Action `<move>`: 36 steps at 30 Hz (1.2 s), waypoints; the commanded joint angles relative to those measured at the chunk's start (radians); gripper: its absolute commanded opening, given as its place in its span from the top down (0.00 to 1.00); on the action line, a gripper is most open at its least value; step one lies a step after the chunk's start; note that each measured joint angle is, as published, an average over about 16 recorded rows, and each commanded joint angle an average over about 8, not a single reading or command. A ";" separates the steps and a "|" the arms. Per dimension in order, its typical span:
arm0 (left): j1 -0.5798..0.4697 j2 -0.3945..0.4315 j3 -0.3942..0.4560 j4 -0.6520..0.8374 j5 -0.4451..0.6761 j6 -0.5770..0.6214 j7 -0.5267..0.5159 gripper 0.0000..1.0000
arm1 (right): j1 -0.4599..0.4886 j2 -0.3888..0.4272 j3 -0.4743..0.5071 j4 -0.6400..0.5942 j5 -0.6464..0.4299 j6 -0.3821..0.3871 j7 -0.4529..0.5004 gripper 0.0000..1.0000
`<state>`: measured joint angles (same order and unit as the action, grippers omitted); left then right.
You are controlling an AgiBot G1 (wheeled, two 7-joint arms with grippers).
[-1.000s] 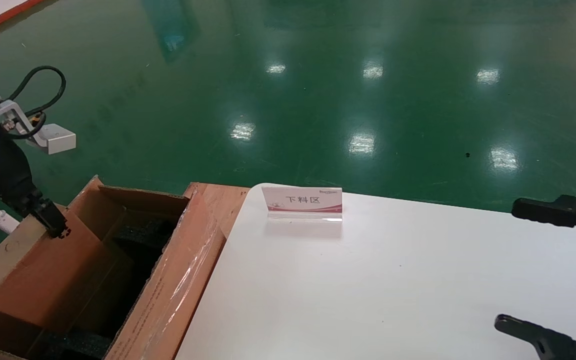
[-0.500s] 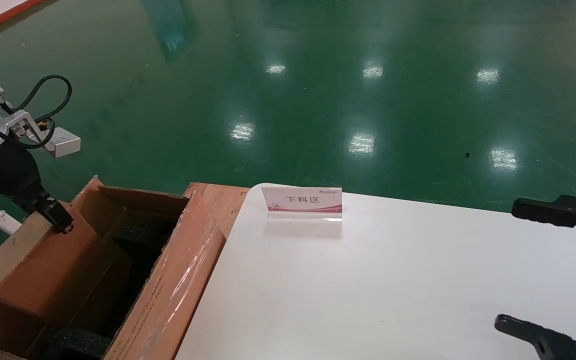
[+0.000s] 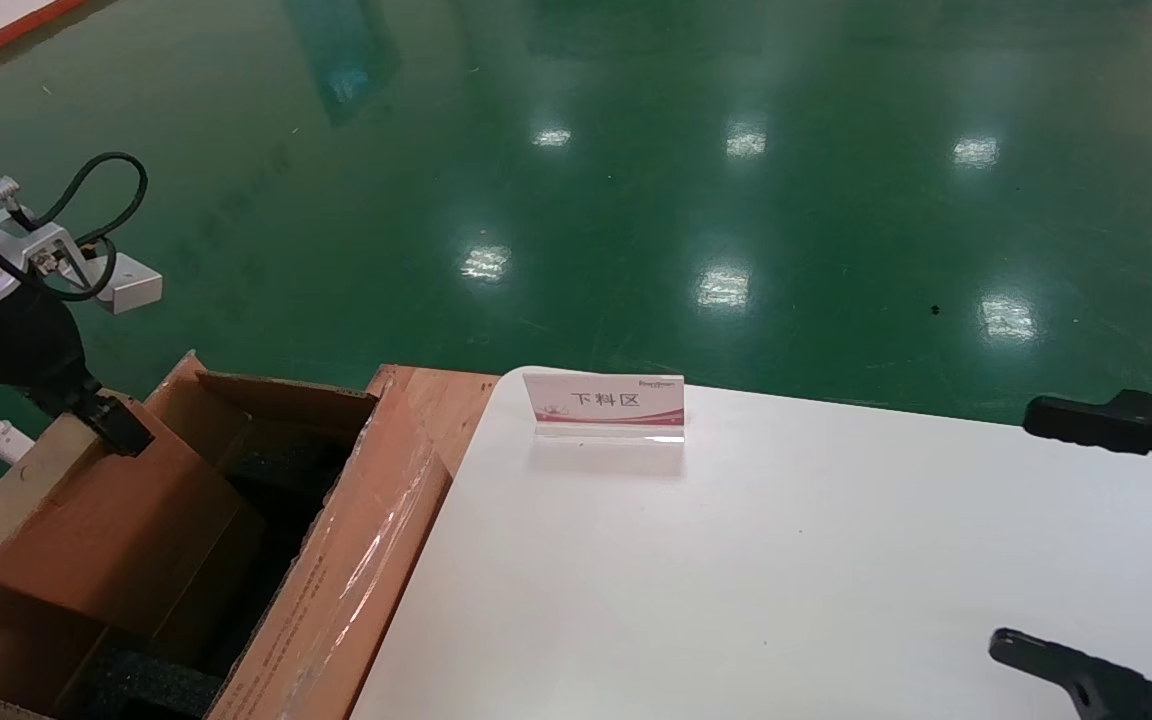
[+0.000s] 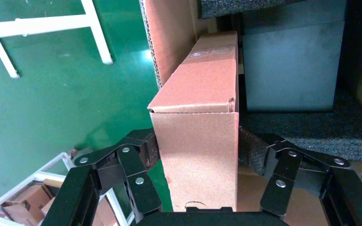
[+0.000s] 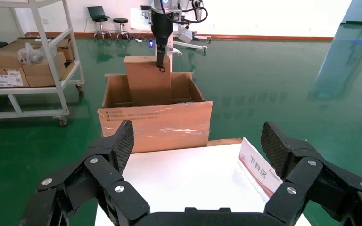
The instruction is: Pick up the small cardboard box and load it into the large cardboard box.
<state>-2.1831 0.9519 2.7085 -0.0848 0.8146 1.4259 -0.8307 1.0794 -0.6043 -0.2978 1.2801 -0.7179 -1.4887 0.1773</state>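
Note:
My left gripper (image 3: 124,438) is shut on the small cardboard box (image 3: 106,520), gripping its upper end. The flat orange-brown box hangs tilted, its lower part inside the open large cardboard box (image 3: 356,560), which stands left of the table. In the left wrist view the small box (image 4: 198,136) sits between both pads (image 4: 148,148), above black foam (image 4: 311,132) in the carton. My right gripper (image 3: 1014,528) is open and empty over the table's right side. The right wrist view shows the carton (image 5: 155,125) with the small box (image 5: 146,87) held over it.
The white table (image 3: 736,580) carries a small sign stand (image 3: 604,405) at its far edge. A wooden edge (image 3: 436,395) lies between carton and table. A shelf trolley with boxes (image 5: 23,61) stands beyond the carton. A green floor surrounds everything.
My left gripper has turned slightly and the small box has tilted and shifted a little farther back over the carton. The right arm has not moved.

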 commanded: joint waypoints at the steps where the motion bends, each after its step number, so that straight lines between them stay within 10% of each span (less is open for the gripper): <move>1: 0.008 0.000 -0.002 0.010 -0.003 0.000 0.002 1.00 | 0.000 0.000 0.000 0.000 0.000 0.000 0.000 0.00; 36: 0.174 0.014 -0.027 0.078 -0.034 -0.157 0.003 0.95 | 0.000 0.001 -0.002 0.000 0.001 0.001 -0.001 0.00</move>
<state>-2.0118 0.9650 2.6815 -0.0077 0.7798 1.2704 -0.8257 1.0798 -0.6035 -0.2996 1.2800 -0.7166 -1.4879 0.1764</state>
